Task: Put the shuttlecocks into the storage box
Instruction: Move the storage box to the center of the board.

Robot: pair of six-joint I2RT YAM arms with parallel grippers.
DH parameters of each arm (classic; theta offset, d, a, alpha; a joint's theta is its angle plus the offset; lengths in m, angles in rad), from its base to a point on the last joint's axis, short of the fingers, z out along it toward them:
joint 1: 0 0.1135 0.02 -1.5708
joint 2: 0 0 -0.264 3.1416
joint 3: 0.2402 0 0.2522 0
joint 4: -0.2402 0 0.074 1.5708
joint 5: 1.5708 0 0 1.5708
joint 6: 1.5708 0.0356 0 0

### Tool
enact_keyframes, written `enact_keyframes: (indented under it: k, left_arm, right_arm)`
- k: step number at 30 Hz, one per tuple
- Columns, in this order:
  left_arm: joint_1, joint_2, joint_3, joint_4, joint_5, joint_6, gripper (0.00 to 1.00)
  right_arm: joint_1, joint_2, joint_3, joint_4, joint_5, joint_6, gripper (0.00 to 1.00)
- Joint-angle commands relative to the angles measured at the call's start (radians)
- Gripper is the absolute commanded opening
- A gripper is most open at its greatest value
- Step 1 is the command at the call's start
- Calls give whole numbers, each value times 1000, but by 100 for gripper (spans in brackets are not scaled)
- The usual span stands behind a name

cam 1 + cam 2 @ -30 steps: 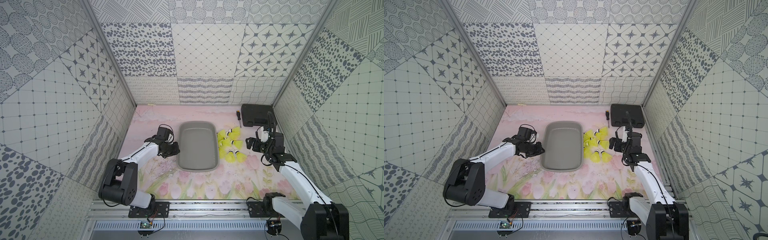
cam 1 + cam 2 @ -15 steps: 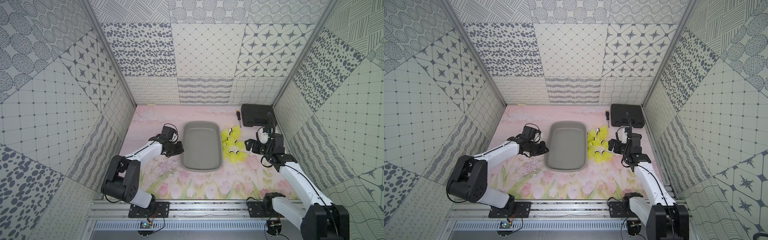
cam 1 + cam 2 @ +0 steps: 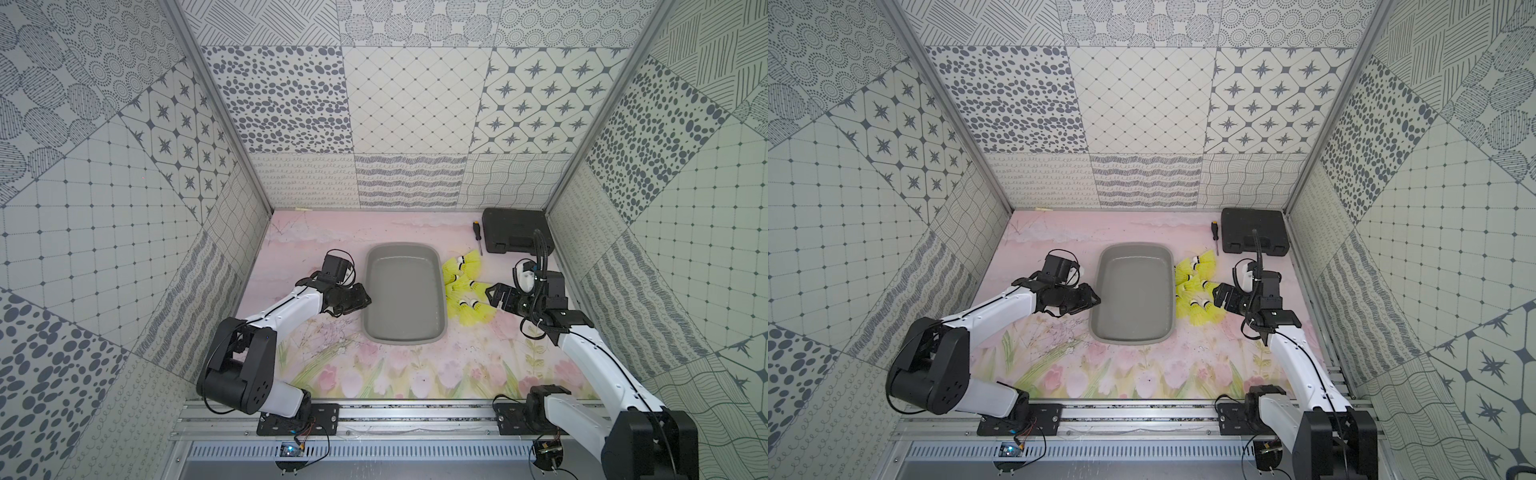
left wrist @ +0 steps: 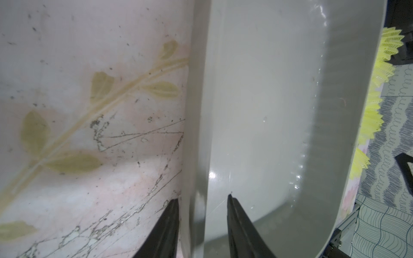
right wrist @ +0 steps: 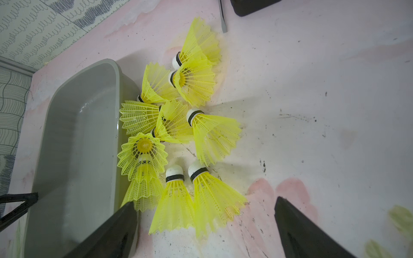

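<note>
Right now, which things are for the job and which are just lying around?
For the job:
- shuttlecocks, in a heap on the table beside the box
- box, grey, nothing in it yet

Just lying around:
- case, black, in the far corner
- screwdriver, next to the case

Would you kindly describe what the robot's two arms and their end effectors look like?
The left arm and right arm have white shells, bulky black joints and thin black cables. The left end effector and right end effector are black, with tapered wedge-shaped fingers.
</note>
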Motion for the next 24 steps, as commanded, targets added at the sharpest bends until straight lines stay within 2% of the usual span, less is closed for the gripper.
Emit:
enact_keyframes:
  k: [1, 4, 8, 11, 18, 24]
  left_arm:
    - [-1, -46, 15, -51, -77, 2, 43]
    - [1, -82, 21, -80, -117, 18, 44]
    - [0, -135, 15, -92, -145, 34, 44]
    - [-1, -157, 14, -97, -154, 45, 44]
    - [-1, -162, 19, -100, -148, 55, 44]
    - [-1, -160, 18, -99, -152, 57, 44]
  right_arm:
    - [9, -22, -14, -31, 6, 33, 99]
    - [12, -31, -21, -51, 23, 56, 97]
    - [14, -11, -27, -64, 21, 58, 88]
    - [14, 29, -10, -75, 1, 36, 87]
    - [17, 161, 85, -128, -25, -46, 78]
    - [22, 166, 92, -129, -49, -32, 74]
